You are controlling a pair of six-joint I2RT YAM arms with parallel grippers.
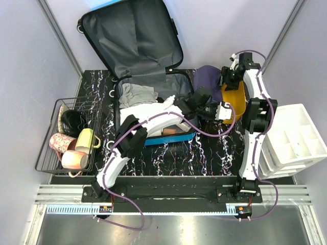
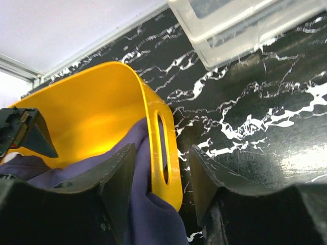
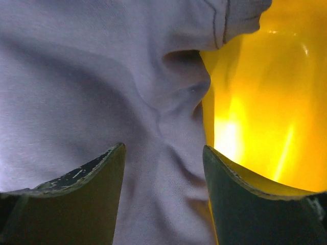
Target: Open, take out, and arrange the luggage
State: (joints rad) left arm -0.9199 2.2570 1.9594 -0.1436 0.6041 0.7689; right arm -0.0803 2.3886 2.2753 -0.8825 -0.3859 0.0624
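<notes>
With its lid thrown back toward 12 o'clock, the luggage [image 1: 134,41] lies open at table [image 1: 204,153] centre. Its long axis runs 6 to 12 and the grey lining faces up.

At 9 o'clock is a wire basket [image 1: 88,113] holding a black item [image 1: 72,121], a pink mug [image 1: 59,141], a yellow-green mug [image 1: 87,139] and an orange mug [image 1: 74,160].

A grey cloth [image 1: 137,94] sits in the case's base at its far left. The left arm crosses the base from 7 toward 3 o'clock and hides much of what is inside.

At 2 o'clock from the case, just beside it, an orange bin [image 1: 236,97] holds a purple cloth [image 1: 207,76]. The cloth spills over the bin's left side. The left gripper [image 1: 225,111] is at the bin's near wall and the right gripper [image 1: 232,74] is above its far end.

A white organiser [image 1: 299,135] sits at 3 o'clock, on the table at its right edge.

Only the left wrist view shows the left gripper [image 2: 162,150] straddling the wall of the bin [image 2: 87,102] at the handle slot. Its jaws are apart, one finger on the purple cloth [image 2: 148,204] and the other outside over the table [image 2: 265,102]. The organiser [image 2: 240,25] is beyond.

Only the right wrist view shows the right gripper [image 3: 163,148] spread wide and holding nothing, close over the purple cloth [image 3: 92,76]. The bin [image 3: 255,102] is to its right.
</notes>
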